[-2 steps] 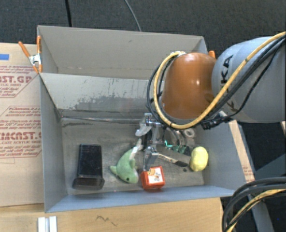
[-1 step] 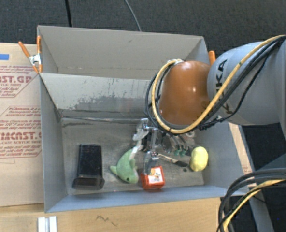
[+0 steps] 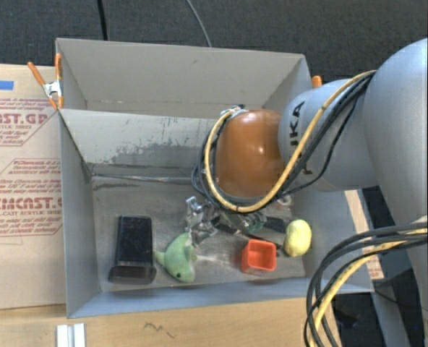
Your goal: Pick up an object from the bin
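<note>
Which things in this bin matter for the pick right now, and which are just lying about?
In play:
- claw, low over the bin's floor
- green soft toy, the thing nearest the claw, so the likeliest pick
- grey bin

Lying about:
- black box, far left
- orange cup
- yellow lemon-shaped thing, far right

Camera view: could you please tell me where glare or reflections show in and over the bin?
In the camera view, a soft highlight sits on the arm's orange cover; the bin's back wall carries pale streaky reflections; the black box shows a faint sheen on top.
</note>
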### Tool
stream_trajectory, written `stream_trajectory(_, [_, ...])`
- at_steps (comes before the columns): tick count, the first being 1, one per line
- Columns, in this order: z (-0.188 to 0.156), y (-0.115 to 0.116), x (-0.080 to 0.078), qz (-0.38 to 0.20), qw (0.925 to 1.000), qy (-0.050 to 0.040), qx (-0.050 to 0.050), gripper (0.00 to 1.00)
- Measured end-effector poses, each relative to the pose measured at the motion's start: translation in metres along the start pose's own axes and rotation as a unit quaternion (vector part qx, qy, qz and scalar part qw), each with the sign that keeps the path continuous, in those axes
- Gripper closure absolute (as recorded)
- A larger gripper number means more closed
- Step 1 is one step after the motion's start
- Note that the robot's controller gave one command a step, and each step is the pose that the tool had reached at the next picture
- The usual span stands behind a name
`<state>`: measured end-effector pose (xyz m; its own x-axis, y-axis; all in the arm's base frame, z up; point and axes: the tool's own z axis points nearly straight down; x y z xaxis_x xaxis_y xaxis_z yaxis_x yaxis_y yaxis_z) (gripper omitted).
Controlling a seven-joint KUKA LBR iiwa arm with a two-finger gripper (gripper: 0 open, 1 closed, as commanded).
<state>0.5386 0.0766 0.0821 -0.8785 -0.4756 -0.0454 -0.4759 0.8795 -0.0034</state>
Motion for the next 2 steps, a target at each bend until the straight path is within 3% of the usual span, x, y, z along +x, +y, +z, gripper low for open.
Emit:
stream_trajectory(1, [0.000, 0.000, 0.000, 0.000, 1.0000, 0.0003, 0.000, 1.00])
stream_trajectory(2, [-0.032, -0.005, 0.002, 0.002, 0.9997, 0.0245, -0.003, 1.00])
